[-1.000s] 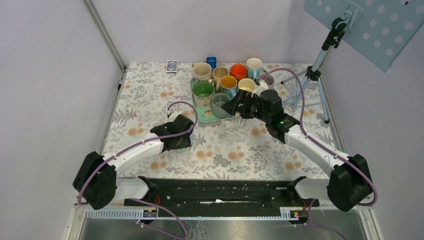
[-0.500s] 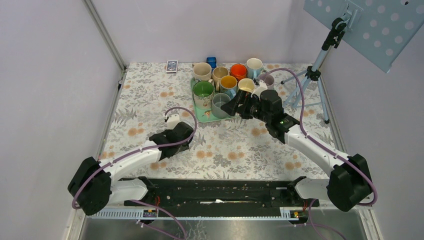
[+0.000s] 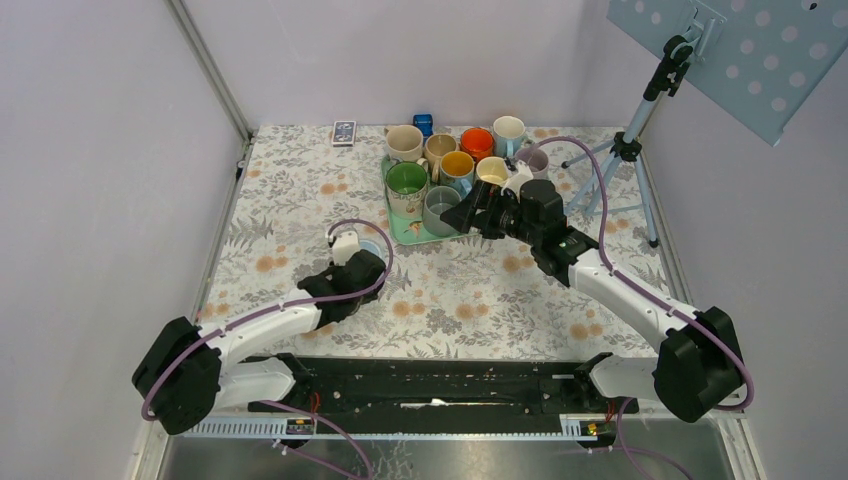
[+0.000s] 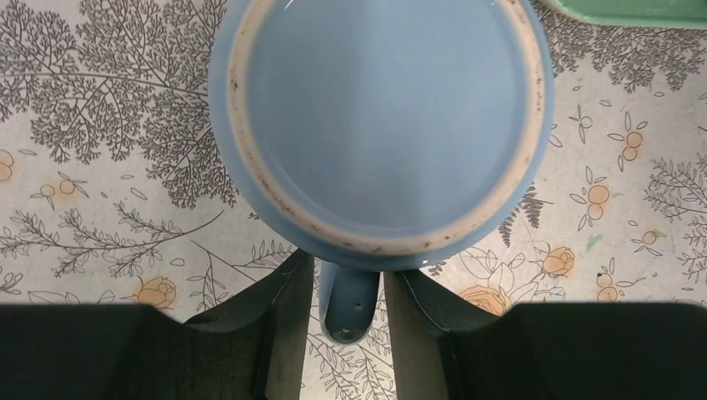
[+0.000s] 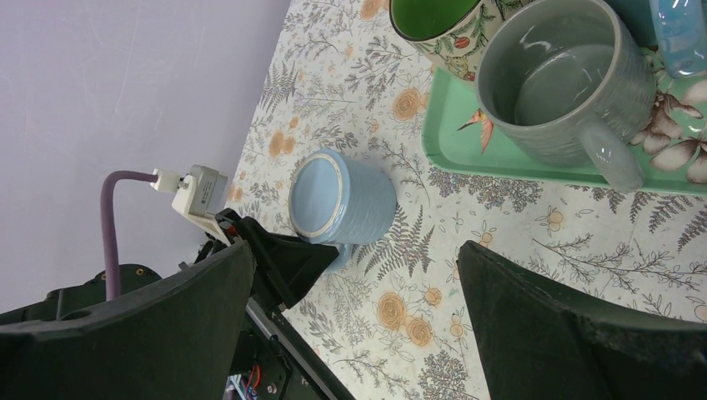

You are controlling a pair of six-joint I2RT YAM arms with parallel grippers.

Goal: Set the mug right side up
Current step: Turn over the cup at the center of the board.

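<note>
A blue mug [image 4: 375,117] stands upside down on the flowered tablecloth, its flat base with a pale unglazed ring facing up. It also shows in the top view [image 3: 372,246] and the right wrist view [image 5: 342,200]. Its handle [image 4: 350,304] points toward the left arm. My left gripper [image 4: 348,267] reaches down over it, its two fingers closing on either side of the handle. My right gripper [image 5: 357,250] is wide open and empty, hovering over the near edge of the green tray [image 3: 408,238], right of the blue mug.
The green tray [image 5: 450,142] holds several upright mugs, among them a grey one [image 5: 559,83] and a green-lined one [image 3: 406,182]. More mugs stand behind it. A tripod [image 3: 625,150] stands at the back right. A small dark box [image 3: 343,131] lies at the back.
The left arm has turned its wrist a little, leaving the blue mug's base showing beyond the gripper. The right arm has barely moved.
</note>
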